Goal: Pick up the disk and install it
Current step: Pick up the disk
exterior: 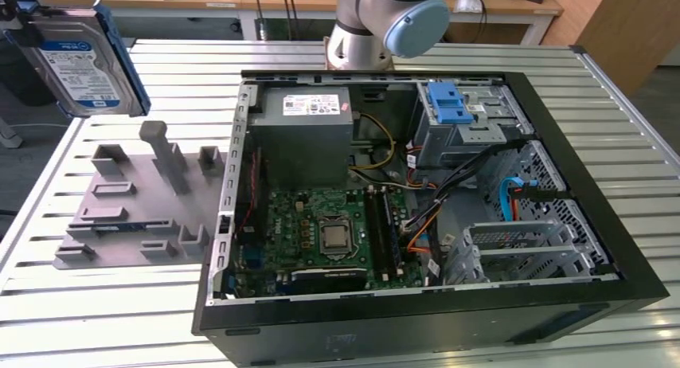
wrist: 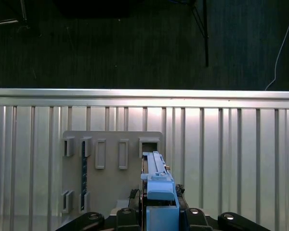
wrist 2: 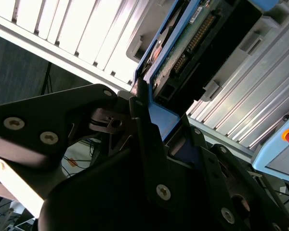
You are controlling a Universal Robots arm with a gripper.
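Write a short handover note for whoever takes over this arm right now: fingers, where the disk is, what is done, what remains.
Gripper: fingers shut on the disk, gripping its blue carrier.
Disk: held upright in the air at the exterior view's left, raised above the slatted table near the grey holder, apart from the open computer case.
Done: pickup; the disk is clear of the holder.
Left: installing; the disk is not in the case yet.
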